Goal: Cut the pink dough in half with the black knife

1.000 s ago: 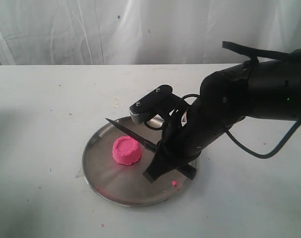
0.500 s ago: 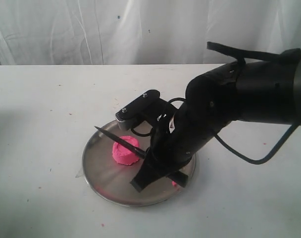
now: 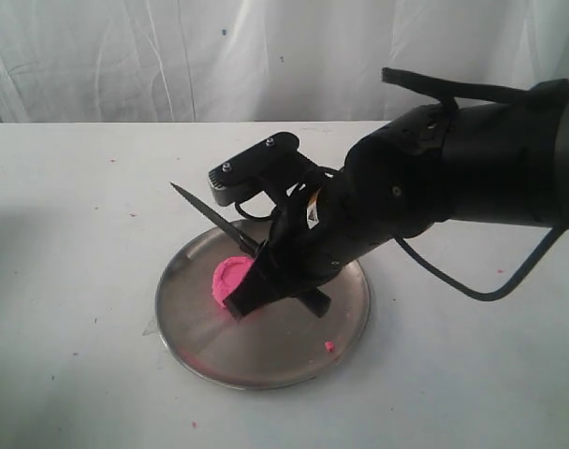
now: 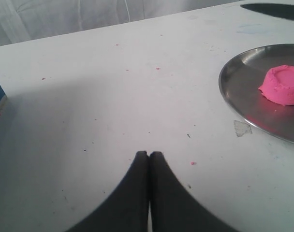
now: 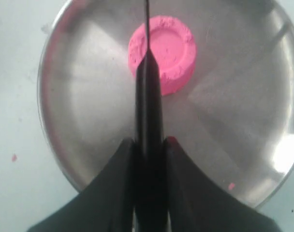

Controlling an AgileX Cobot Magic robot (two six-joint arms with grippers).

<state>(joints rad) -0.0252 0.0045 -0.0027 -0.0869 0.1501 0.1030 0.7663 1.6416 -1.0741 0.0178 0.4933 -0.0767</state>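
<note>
Holding the knife (image 5: 148, 101) by its handle, the right gripper (image 5: 149, 143) has its jaws clamped narrow on it. The blade lines up over the dough (image 5: 170, 48), slightly off its middle. Dough sits on the plate (image 5: 74, 106), whole, no cut visible. Edge contact: cannot tell. Left gripper (image 4: 149, 155) has its jaws pressed together, empty, apart from the plate. Judgement: grasp done, cut not yet made.

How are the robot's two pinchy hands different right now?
The right gripper is clamped on the black knife. The left gripper holds nothing, and its fingers are pressed together. The right gripper hangs over the steel plate, with the blade pointing across the pink dough. The left gripper is over the white table, off to the side of the plate. Both have black curved fingers.
</note>
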